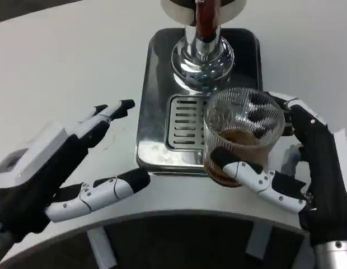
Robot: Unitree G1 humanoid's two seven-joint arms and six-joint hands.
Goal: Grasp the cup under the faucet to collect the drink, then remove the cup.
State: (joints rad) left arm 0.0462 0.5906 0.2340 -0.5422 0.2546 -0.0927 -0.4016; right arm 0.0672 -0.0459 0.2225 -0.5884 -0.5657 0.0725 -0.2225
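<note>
Gripping the ribbed glass cup with thumb in front and fingers wrapped round the back, the right hand holds it over the front right corner of the steel drip tray, with brown drink filling its lower part. Behind it, the chrome faucet base stands at the back of the tray, just beyond the slotted grate. Above the white table left of the tray, the left hand holds nothing, its fingers spread apart and pointing toward the tray.
</note>
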